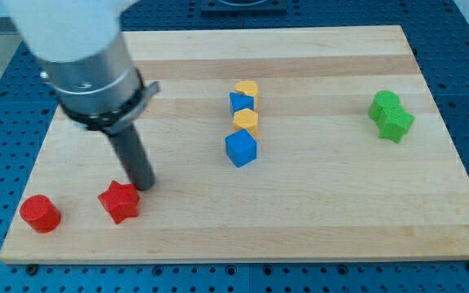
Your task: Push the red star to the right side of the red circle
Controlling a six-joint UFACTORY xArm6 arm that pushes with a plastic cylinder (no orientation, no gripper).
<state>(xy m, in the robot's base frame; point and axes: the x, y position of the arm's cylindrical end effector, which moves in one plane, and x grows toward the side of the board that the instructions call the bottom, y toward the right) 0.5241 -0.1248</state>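
The red star (120, 202) lies near the view's bottom left on the wooden board (316, 212). The red circle (40, 213) lies to its left, close to the board's bottom-left corner, with a gap between them. My tip (142, 186) is on the board just right of and slightly above the red star, touching or nearly touching its upper right point. The rod rises up and left to the arm's grey body (84, 61).
A column of blocks stands at the board's middle: a yellow block (247, 89), a blue block (242, 102), a yellow block (246, 121) and a blue cube (240, 149). Two green blocks (391, 115) sit together at the right.
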